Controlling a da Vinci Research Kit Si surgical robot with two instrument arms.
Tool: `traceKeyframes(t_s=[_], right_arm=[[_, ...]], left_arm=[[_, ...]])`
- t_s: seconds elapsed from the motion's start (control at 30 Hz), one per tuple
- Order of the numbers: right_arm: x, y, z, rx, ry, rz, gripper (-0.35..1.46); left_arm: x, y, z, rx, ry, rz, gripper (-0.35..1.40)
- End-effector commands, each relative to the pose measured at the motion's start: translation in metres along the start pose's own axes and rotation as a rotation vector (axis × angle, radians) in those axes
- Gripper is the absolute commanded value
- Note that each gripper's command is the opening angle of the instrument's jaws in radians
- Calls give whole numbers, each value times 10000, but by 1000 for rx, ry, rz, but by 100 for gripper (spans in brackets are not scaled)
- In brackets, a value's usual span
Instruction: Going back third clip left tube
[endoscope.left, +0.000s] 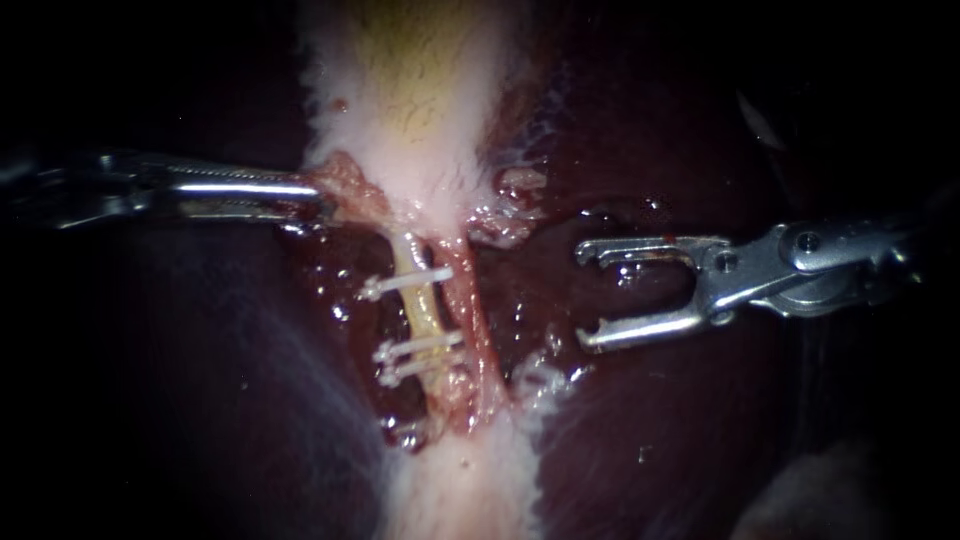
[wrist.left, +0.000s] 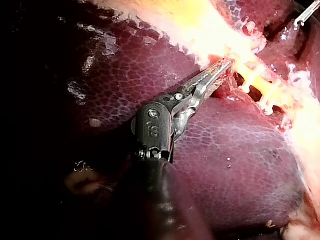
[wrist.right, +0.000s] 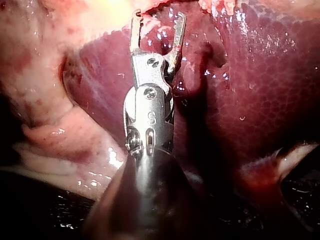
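Two tubes run down from the pale gallbladder (endoscope.left: 420, 110). The yellowish left tube (endoscope.left: 418, 290) carries three white clips: one high (endoscope.left: 410, 283) and two close together lower down (endoscope.left: 418, 358). Beside it lies the reddish right tube (endoscope.left: 478, 330), bare of clips. My left instrument (endoscope.left: 318, 200) comes in from the left with its jaws shut on the pink tissue at the gallbladder's base (endoscope.left: 345, 185); the left wrist view shows the same grip (wrist.left: 222, 67). My right instrument (endoscope.left: 585, 295) stands to the right of the tubes, its jaws wide open, empty and apart from them (wrist.right: 157, 27).
Dark red liver (endoscope.left: 650, 420) surrounds the dissected area on both sides, wet and glistening. A pale tissue band (endoscope.left: 470, 480) runs on below the tubes. In the left wrist view the right instrument's tip (wrist.left: 305, 15) shows far ahead.
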Motion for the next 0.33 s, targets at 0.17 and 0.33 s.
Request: traceKeyframes(t_s=[0.17, 0.33], right_arm=[[0, 0, -1, 0, 0, 0, 50], [0, 0, -1, -1, 0, 0, 50]], left_arm=[[-1, 1, 3, 0, -1, 1, -35], [-2, 0, 1, -1, -1, 1, -35]])
